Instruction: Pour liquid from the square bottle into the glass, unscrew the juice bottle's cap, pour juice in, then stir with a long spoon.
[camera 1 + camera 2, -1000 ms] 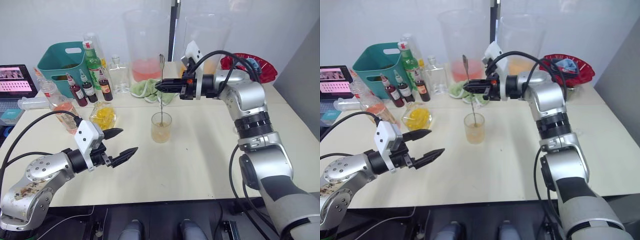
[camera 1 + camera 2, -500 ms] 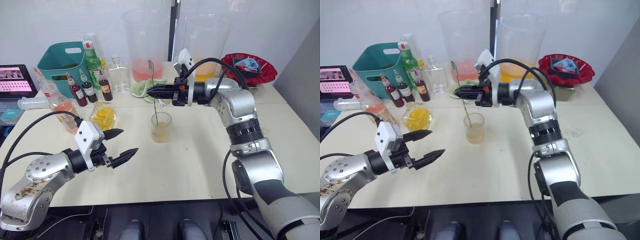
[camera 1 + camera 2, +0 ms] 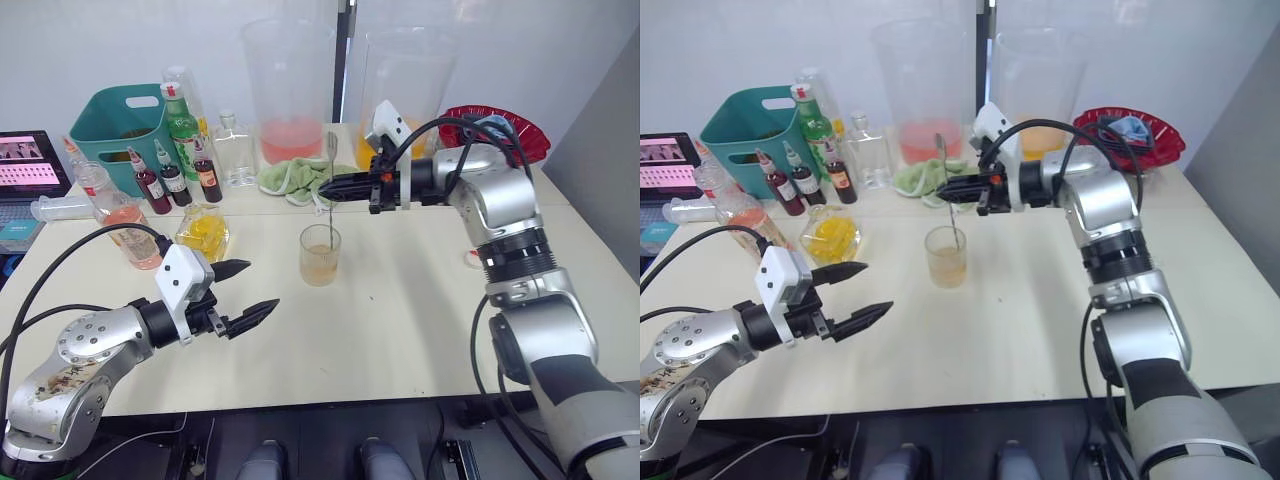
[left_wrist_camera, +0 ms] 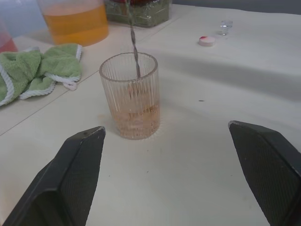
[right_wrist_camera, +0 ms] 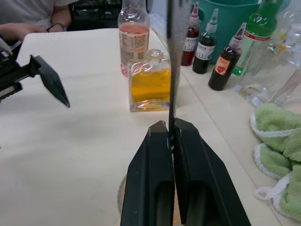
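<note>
Head stereo pair high over the table; wrist cameras low, close, sharing the glass.

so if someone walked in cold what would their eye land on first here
Most likely the right end effector above mid-table, shut on the long spoon, which stands in the glass of pale pink-orange drink. Next, the left end effector, hanging open to the left of the glass. Behind, two huge clear pitchers stand at the table's far edge, with a green towel in front of them.
</note>
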Action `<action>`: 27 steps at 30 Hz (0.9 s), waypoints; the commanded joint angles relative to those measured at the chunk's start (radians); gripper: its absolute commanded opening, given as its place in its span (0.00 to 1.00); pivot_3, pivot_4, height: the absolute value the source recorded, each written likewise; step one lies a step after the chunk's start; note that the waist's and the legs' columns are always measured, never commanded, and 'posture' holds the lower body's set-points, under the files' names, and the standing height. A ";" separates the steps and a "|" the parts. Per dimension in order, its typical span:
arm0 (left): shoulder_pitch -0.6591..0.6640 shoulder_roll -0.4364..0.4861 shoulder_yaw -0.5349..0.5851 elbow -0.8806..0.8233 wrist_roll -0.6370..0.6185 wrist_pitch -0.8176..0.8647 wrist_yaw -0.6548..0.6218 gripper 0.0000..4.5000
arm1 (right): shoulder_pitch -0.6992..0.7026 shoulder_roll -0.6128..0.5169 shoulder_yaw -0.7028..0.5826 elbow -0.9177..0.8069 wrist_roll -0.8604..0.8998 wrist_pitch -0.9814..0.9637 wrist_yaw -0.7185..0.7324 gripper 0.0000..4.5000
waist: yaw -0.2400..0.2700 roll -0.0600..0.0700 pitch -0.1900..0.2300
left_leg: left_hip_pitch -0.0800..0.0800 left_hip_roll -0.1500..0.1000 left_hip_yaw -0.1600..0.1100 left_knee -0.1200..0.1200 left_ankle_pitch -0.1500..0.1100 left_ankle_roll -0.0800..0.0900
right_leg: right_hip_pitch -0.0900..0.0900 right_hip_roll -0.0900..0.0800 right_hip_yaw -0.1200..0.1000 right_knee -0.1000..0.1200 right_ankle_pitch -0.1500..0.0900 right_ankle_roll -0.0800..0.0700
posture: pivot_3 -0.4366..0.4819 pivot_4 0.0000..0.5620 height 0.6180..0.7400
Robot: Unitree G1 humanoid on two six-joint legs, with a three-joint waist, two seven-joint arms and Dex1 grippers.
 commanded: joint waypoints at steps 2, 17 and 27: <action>-0.006 0.000 0.018 -0.021 -0.008 -0.015 0.000 0.99 | -0.015 0.045 -0.050 -0.037 0.027 -0.040 -0.042 0.00 | 0.001 0.000 0.000 | -0.001 0.000 0.000 0.000 0.000 0.000 | -0.002 0.000 0.000 0.001 0.000 0.000 | 0.48 0.27 1.00; -0.025 -0.022 0.003 0.013 0.008 -0.049 -0.007 0.99 | -0.060 -0.066 -0.110 -0.172 0.130 0.148 0.019 0.00 | 0.004 0.000 0.000 | -0.002 0.000 0.000 0.000 0.000 0.000 | -0.006 -0.001 0.001 0.006 0.000 0.000 | 0.48 0.27 1.00; -0.074 -0.045 -0.038 0.061 0.028 -0.076 -0.028 0.99 | -0.046 -0.118 -0.129 -0.202 0.132 0.211 -0.023 0.00 | 0.009 0.000 0.000 | -0.002 0.000 0.002 0.001 0.000 0.000 | -0.006 -0.001 0.001 0.006 0.000 0.000 | 0.48 0.27 1.00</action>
